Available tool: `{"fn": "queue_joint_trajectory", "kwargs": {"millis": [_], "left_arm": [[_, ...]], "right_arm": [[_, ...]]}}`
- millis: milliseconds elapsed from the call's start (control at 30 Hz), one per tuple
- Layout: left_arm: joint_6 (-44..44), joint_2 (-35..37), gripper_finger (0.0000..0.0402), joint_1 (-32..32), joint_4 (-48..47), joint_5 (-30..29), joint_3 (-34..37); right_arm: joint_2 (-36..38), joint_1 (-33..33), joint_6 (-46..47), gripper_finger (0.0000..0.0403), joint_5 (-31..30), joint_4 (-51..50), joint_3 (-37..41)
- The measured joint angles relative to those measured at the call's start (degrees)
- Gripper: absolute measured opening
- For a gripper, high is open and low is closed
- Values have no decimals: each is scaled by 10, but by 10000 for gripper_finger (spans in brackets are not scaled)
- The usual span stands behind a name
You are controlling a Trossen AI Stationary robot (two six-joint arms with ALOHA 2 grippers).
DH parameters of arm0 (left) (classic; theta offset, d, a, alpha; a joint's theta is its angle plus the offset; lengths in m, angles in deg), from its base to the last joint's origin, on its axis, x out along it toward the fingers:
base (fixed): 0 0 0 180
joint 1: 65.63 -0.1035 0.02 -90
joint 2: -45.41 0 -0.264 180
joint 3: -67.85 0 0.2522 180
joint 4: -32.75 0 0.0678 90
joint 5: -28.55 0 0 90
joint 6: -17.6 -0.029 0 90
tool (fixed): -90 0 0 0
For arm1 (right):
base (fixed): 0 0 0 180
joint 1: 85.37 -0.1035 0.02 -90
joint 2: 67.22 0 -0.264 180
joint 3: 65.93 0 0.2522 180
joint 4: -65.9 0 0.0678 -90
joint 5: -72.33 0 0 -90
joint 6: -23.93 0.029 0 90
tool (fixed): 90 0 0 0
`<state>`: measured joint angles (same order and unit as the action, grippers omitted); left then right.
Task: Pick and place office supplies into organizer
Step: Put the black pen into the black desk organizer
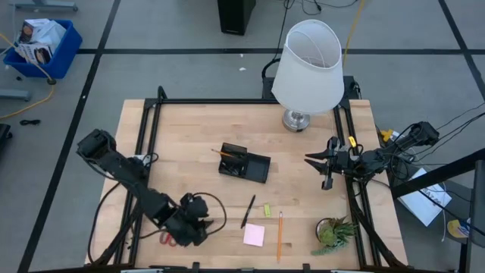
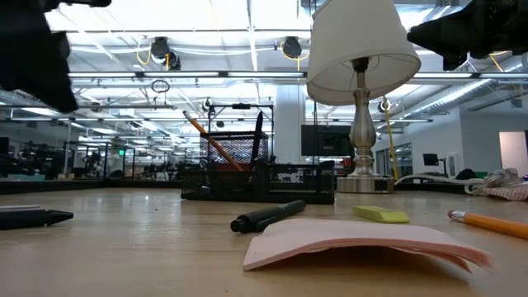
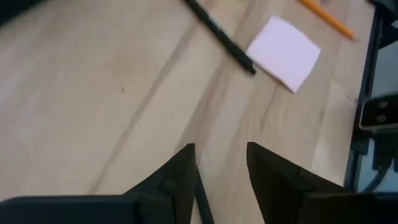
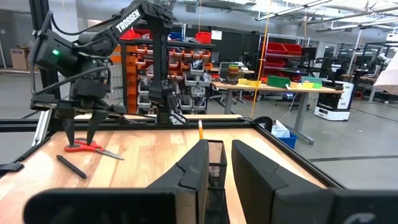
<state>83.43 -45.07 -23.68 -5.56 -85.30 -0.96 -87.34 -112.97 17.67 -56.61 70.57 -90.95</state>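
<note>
The black organizer [image 1: 244,162] stands mid-table with an orange pencil [image 2: 213,144] and a black pen leaning in its taller section. A black pen [image 1: 248,211], a yellow-green eraser [image 1: 267,209], a pink sticky pad [image 1: 254,234] and an orange pencil [image 1: 280,235] lie flat near the front. The red-handled scissors [image 1: 167,239] and another black pen [image 4: 71,167] lie at the front left. My left gripper [image 1: 197,222] is open, pointing down, beside the scissors. My right gripper [image 1: 309,158] is open a little, held above the table right of the organizer, pointing at it.
A white-shaded lamp [image 1: 307,64] stands at the far edge behind the right gripper. A small green potted plant [image 1: 333,233] stands at the front right. A black frame rail [image 1: 151,129] runs along the table's sides. Bare wood lies between the organizer and the left rail.
</note>
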Motion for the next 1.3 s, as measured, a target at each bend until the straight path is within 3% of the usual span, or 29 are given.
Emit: {"fn": "queue_joint_trajectory", "kwargs": {"millis": [200,433,1033,1167,1300], "left_arm": [[17,-12,173,12,-3,-5,1],[54,-86,199,9,-6,87,1],[37,-138,200,4,-14,67,-3],[30,-138,184,1,-24,69,-2],[10,-140,140,7,-26,54,-1]], "right_arm": [[0,0,0,66,0,0,0],[0,0,0,66,0,1,0],[0,0,0,66,0,1,0],[0,0,0,66,0,1,0],[0,0,0,66,0,1,0]]}}
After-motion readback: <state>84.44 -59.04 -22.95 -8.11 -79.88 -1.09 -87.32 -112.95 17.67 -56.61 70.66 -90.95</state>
